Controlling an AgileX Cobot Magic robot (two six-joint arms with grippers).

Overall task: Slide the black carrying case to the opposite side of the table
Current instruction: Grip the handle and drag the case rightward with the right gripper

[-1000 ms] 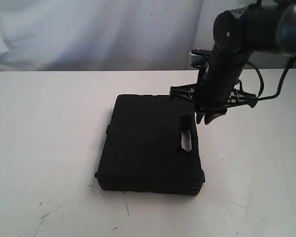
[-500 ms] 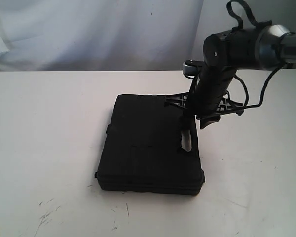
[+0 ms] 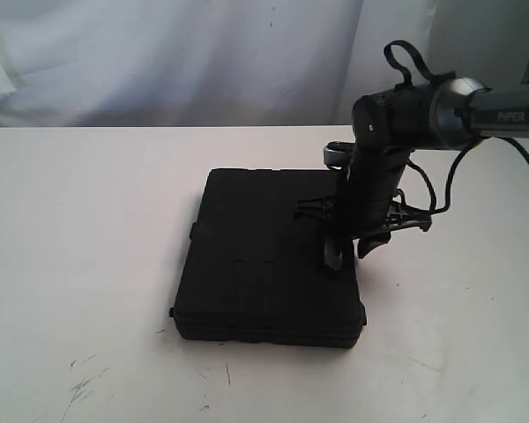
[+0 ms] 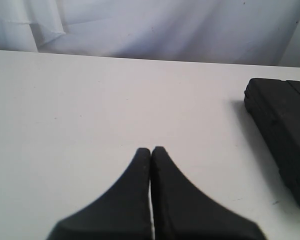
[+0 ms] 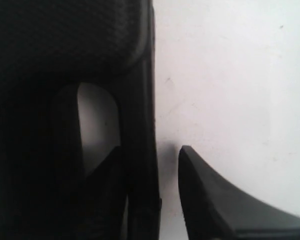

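Observation:
The flat black case [image 3: 264, 264] lies in the middle of the white table [image 3: 88, 220], its handle slot [image 5: 97, 125] along the right-hand edge. My right gripper [image 3: 348, 256] stands open and points down over that edge. One finger sits inside the slot and the other hangs just outside the case, so the handle bar [image 5: 140, 100] lies between them; a small gap shows beside the outer finger [image 5: 205, 190]. My left gripper [image 4: 151, 150] is shut on nothing, high over bare table, with the case [image 4: 285, 120] off to its side. It does not show in the exterior view.
A white curtain [image 3: 176, 53] hangs behind the table's far edge. Dark scratches [image 3: 84, 383] mark the table near the front left. The right arm's cable [image 3: 441, 194] loops beside the wrist. Open tabletop stretches left of the case.
My right gripper has come down and shifted left and nearer, from beside the case's far right corner to straddling the handle. The case has not moved.

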